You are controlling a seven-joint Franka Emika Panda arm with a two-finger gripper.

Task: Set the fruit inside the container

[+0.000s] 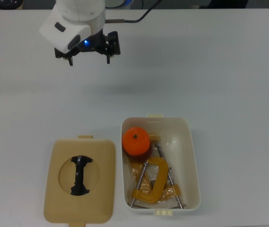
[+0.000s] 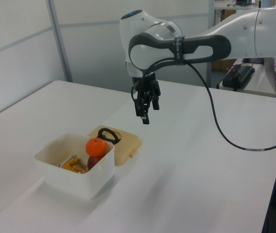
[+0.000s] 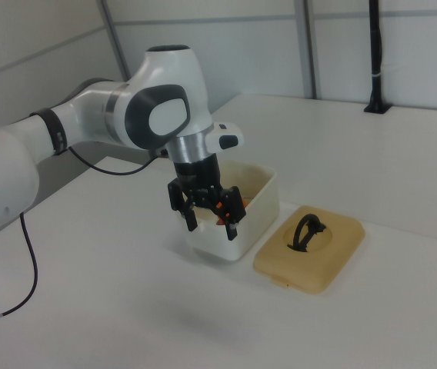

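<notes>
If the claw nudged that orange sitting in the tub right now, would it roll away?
Probably it would only shift. The orange is round, so it would tend to roll, but it sits perched on the apple in a corner of the tub, whose walls would likely stop it. It might drop off toward the clamp. The skin looks firm, not fragile.

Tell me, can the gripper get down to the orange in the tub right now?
Probably yes. The gripper is open and empty above bare table, the tub has no lid on, and the orange sits on top, uncovered.
</notes>
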